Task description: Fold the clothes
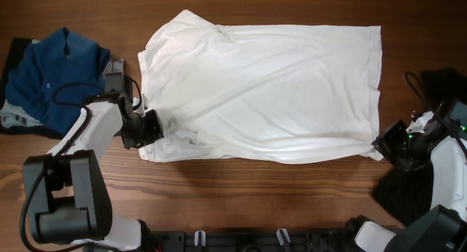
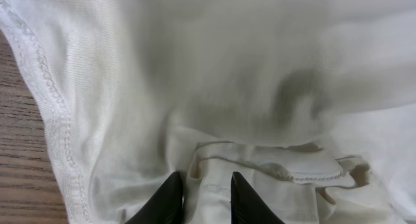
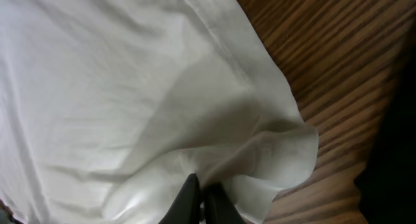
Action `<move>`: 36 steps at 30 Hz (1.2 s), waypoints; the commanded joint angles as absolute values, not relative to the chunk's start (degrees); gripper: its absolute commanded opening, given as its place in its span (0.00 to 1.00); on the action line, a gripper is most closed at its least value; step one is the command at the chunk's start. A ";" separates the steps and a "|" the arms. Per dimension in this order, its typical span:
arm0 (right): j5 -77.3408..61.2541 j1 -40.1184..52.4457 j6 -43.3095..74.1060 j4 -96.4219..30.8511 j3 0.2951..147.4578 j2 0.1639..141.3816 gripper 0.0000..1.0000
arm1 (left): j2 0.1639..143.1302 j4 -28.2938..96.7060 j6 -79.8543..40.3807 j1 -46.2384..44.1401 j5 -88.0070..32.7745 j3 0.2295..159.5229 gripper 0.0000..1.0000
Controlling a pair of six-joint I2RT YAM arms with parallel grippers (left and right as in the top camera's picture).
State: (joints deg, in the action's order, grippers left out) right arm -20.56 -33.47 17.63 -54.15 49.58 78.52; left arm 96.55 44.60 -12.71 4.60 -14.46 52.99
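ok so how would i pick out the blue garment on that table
Find the big white shirt spread over the middle of the wooden table, then look past its left edge to the table's far left end. The blue garment lies there in a crumpled heap on some dark cloth; it is the only blue thing in view.

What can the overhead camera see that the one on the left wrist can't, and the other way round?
Only overhead: the whole white shirt spread out, a blue garment beside it, the left arm and right arm. Only left wrist: stitching along the hem, and the jaws' dark fingertips close up, a fold of cloth between them. Both: the shirt and the wooden table.
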 commanded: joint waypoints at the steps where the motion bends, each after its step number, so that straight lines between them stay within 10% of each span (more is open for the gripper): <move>1: -20.84 -33.61 16.71 -54.02 49.08 78.37 0.04 | 95.35 43.44 -12.36 4.40 -14.52 54.15 0.26; 16: -20.84 -33.61 16.69 -54.00 49.08 78.37 0.03 | 95.35 47.44 -12.32 4.38 -13.72 54.50 0.04; 36: -20.62 -33.63 16.69 -54.59 49.12 78.37 0.04 | 84.93 54.11 -12.21 4.40 -10.81 66.83 0.04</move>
State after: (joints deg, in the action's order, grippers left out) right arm -20.56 -33.47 17.63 -54.15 49.58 78.52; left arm 91.64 53.67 -12.69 4.60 -12.91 60.82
